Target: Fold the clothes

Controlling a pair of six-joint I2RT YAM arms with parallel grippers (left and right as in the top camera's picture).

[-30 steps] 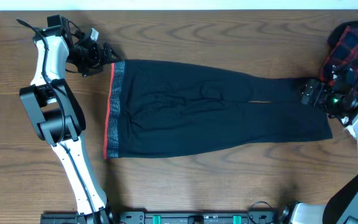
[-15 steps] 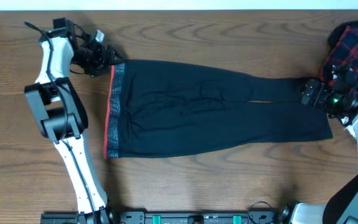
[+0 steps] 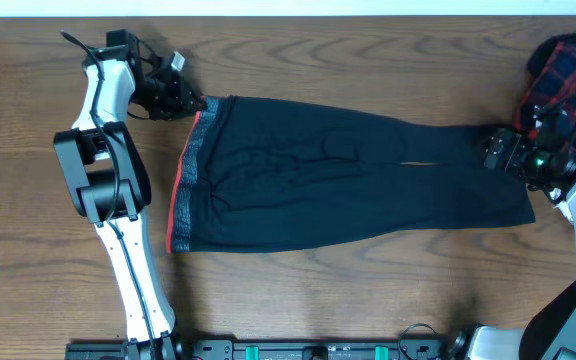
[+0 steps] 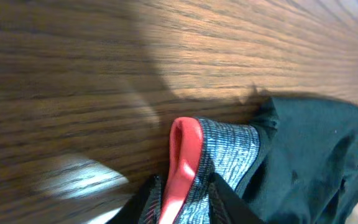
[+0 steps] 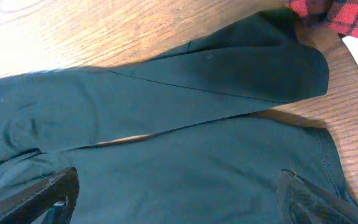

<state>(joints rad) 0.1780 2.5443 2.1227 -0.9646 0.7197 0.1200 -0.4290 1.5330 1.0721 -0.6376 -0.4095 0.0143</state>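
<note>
The clothes, long black trousers, lie flat across the table with the red, grey-edged waistband on the left. My left gripper is at the waistband's far corner. In the left wrist view its fingers are shut on the folded red and grey band, and that corner is pulled slightly inward. My right gripper hovers over the leg ends. In the right wrist view it stands open, one fingertip at each side of the black fabric, holding nothing.
A red-and-black plaid garment is bunched at the far right, just beyond the leg ends. Bare wooden table lies in front of the trousers and behind them.
My left gripper moved right to the waistband's far corner and shut on it, dragging that corner a little rightward. The right arm has not moved.
</note>
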